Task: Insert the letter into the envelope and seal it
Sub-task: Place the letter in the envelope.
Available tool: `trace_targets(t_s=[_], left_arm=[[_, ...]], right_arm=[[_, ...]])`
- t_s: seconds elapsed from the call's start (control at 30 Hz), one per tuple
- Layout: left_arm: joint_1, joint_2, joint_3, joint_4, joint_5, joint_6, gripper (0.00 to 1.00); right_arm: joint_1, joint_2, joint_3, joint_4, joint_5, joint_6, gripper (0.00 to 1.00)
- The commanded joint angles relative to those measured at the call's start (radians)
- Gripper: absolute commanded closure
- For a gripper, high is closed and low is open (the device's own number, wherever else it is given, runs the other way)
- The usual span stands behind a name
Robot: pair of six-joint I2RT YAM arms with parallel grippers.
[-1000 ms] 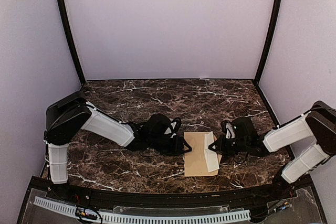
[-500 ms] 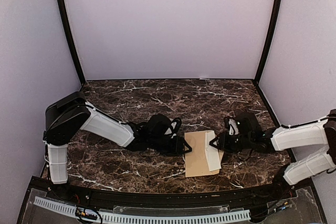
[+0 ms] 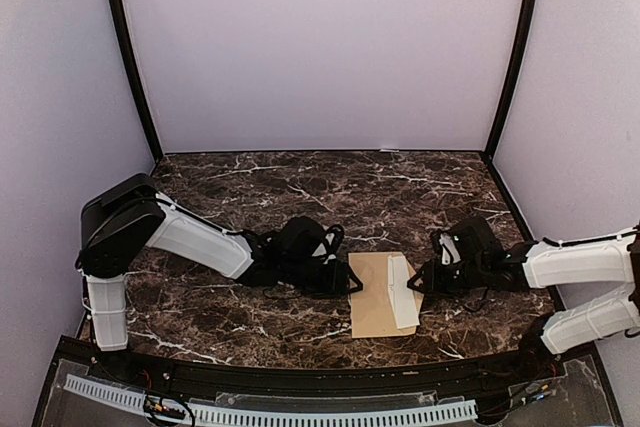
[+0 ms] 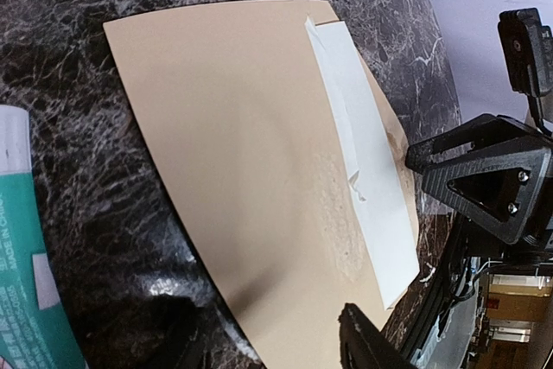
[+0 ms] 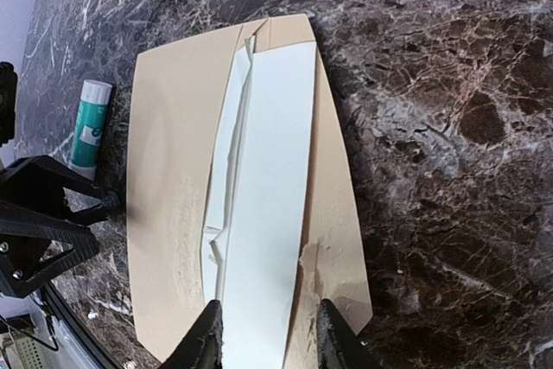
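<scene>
Top external view: the tan envelope [image 3: 372,305] lies flat on the marble table [image 3: 300,187] between the two hands. The left gripper [image 3: 348,280] is at one edge of it and the right gripper [image 3: 416,282] at the opposite edge. The white letter [image 3: 403,292] shows as a narrow strip on the envelope, directly ahead of the right hand. Left wrist view: the left fingers [image 4: 361,345] stand spread, with the envelope's near corner lying between them and nothing pinched. A teal glue stick [image 4: 22,283] lies just beside this hand, off the envelope. A roughened patch marks the envelope next to the strip. Right wrist view: the right fingers [image 5: 210,336] stand apart on either side of the strip's near end and grip nothing. The strip is buckled along the edge facing the opposite hand. Whether the rest of the sheet sits inside the pocket cannot be told. Assessment: neither hand restrains the envelope, so a push on the letter is likely to slide the whole envelope across the smooth marble rather than seat the paper. The buckled edge may catch at the mouth and crumple further under pressure. Any strip left exposed would block the flap from folding flat and sealing. A sweep by the left hand could knock the glue stick away.
</scene>
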Motion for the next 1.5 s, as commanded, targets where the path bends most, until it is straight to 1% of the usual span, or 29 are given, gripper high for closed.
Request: trace_targets(t_s=[0.0,0.13,0.37,0.47,0.67,1.07,1.47], left_arm=[[-0.007,-0.019,-0.036,-0.091,-0.016,-0.002,0.51],[-0.007,-0.018,-0.051,-0.074,-0.014,-0.01,0.55],[-0.008,-0.002,-0.065,-0.056,0.006,-0.018,0.63],[-0.008,0.0,-0.066,-0.05,0.007,-0.019,0.68],[-0.009,0.012,-0.063,-0.043,0.017,-0.023,0.73],[-0.017,0.026,-0.058,-0.022,0.037,-0.033,0.8],[-0.022,0.048,-0.038,-0.007,0.057,-0.031,0.83]], right_arm=[[0.006,0.047,0.014,0.023,-0.021,-0.012,0.69],[0.006,0.078,0.011,0.043,-0.027,-0.013,0.72],[0.007,0.108,0.008,0.063,-0.04,-0.012,0.81],[0.008,0.111,0.009,0.074,-0.044,-0.01,0.85],[0.009,0.125,0.016,0.091,-0.054,-0.006,0.9],[0.014,0.16,0.016,0.154,-0.084,0.012,0.98],[0.033,0.208,0.031,0.216,-0.114,0.02,0.99]])
